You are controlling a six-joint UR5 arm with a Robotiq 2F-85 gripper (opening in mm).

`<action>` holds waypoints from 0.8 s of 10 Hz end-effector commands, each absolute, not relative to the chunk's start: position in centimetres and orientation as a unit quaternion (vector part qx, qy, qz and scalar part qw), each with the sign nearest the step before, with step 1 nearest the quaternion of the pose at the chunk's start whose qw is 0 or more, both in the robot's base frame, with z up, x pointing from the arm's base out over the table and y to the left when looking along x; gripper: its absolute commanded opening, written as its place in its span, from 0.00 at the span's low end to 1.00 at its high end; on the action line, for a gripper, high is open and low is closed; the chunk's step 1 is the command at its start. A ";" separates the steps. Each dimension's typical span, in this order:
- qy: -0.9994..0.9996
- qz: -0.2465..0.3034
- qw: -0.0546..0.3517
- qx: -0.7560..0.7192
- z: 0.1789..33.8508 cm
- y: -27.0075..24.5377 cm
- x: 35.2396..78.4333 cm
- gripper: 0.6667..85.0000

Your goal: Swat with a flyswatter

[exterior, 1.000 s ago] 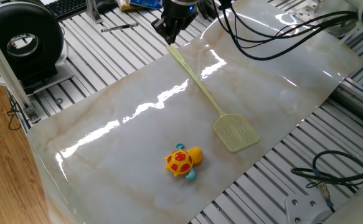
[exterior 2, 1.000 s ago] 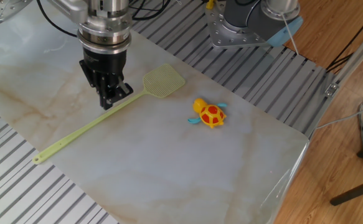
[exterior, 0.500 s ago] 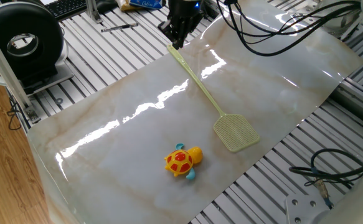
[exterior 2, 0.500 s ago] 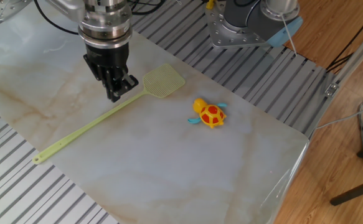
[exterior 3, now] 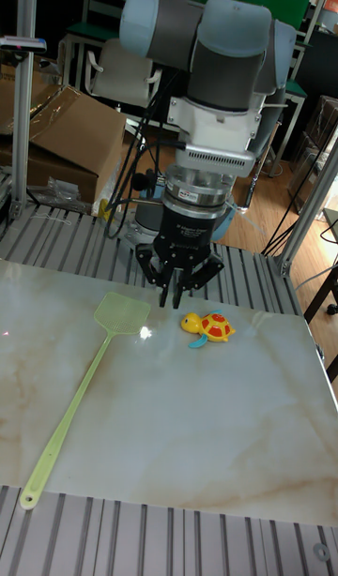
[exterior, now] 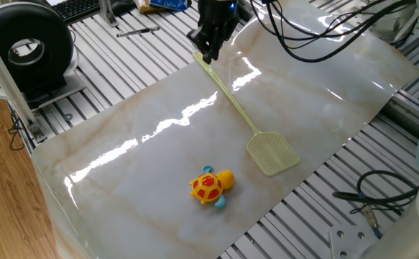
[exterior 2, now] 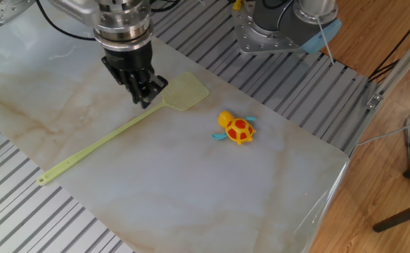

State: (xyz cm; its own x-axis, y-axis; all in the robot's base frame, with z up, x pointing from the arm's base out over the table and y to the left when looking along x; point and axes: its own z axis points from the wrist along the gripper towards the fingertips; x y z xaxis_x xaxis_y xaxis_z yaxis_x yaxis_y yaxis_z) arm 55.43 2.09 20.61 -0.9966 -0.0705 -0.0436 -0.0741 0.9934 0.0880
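Observation:
The pale yellow-green flyswatter [exterior: 239, 114] lies flat on the marble sheet [exterior: 152, 165], with its mesh head [exterior 2: 184, 91] toward the toy turtle [exterior 2: 236, 129]. Its thin handle [exterior 3: 66, 421] runs away from the turtle. My gripper [exterior 2: 147, 98] hangs above the sheet with its fingers slightly apart and nothing held. In the other fixed view its tips show over the handle, just short of the head. In the tall fixed view the gripper [exterior 3: 171, 297] shows between the head [exterior 3: 117, 313] and the turtle [exterior 3: 211, 327]. The one fixed view puts the gripper [exterior: 210, 52] over the handle's far end.
A black round device [exterior: 26, 47] and a keyboard [exterior: 76, 7] sit beyond the sheet's left side. Black cables [exterior: 317, 32] trail across the far corner. The arm's base [exterior 2: 278, 28] stands on the slatted table [exterior 2: 275, 91]. A cardboard box [exterior 3: 56, 135] sits behind.
My gripper has moved along above the handle toward the mesh head, opening slightly. The flyswatter and the turtle have not moved.

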 end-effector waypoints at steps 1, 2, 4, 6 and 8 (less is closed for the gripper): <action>0.995 0.076 -0.006 -0.066 21.0 3.6 53.8 0.37; 0.996 0.070 -0.006 -0.063 20.6 3.2 53.9 0.37; 0.992 0.068 0.044 -0.098 17.3 3.0 57.0 0.47; 0.993 0.078 0.036 -0.077 17.1 3.4 56.6 0.53; 0.996 0.059 0.020 -0.061 16.9 2.4 55.9 0.52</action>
